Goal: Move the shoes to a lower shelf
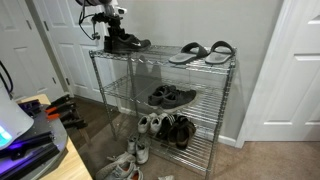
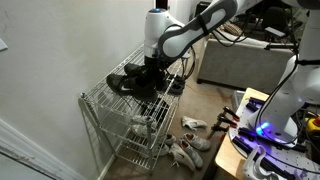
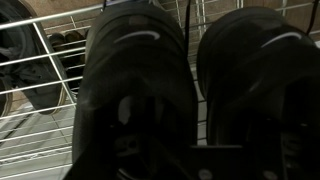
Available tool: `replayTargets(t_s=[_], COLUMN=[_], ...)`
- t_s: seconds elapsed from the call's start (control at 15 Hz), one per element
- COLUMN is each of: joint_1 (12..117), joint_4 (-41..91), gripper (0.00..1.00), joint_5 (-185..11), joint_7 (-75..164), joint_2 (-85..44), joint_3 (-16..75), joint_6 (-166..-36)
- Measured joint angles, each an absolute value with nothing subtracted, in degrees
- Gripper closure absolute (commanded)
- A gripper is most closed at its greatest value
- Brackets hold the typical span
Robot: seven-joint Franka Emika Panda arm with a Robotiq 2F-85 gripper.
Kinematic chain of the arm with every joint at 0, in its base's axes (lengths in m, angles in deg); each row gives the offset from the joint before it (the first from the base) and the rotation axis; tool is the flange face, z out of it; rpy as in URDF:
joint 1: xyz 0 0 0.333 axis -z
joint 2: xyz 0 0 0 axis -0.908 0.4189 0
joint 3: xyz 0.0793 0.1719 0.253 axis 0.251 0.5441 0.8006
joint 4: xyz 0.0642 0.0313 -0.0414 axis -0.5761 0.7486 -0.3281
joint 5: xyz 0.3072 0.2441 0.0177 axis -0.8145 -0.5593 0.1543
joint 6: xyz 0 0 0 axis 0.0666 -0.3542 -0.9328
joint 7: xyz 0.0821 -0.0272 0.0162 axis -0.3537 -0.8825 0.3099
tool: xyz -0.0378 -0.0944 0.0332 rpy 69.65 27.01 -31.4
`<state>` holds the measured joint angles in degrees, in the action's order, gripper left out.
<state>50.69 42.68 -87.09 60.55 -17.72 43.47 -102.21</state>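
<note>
The black lace-up shoes (image 1: 128, 43) sit side by side at one end of the rack's top tier; they also show in an exterior view (image 2: 135, 82). My gripper (image 1: 113, 35) (image 2: 155, 68) is lowered straight onto them. In the wrist view the two shoes (image 3: 130, 80) fill the frame, and my gripper (image 3: 198, 150) sits over the gap between them, dark against dark, so its fingers are not distinguishable. The lower shelf (image 1: 125, 88), the middle wire tier, is bare directly under the shoes.
Grey slide sandals (image 1: 200, 52) lie on the top tier's other end. A dark pair (image 1: 172, 96) sits on the middle tier. White sneakers (image 1: 150, 122) and brown shoes (image 1: 180, 130) are on the bottom tier. More white sneakers (image 2: 190, 150) lie on the floor.
</note>
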Motion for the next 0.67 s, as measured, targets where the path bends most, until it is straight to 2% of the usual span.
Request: replayTargets(t_s=[0.47,0.67], joint_1=[50.5,50.5], joint_4=[39.9,39.8], gripper=[0.97,0.97], joint_5=[-87.1,-87.1], joint_7=[60.6,60.6], joint_2=[-16.9,-16.9], joint_3=[42.9,42.7], joint_6=[-98.6,-98.2])
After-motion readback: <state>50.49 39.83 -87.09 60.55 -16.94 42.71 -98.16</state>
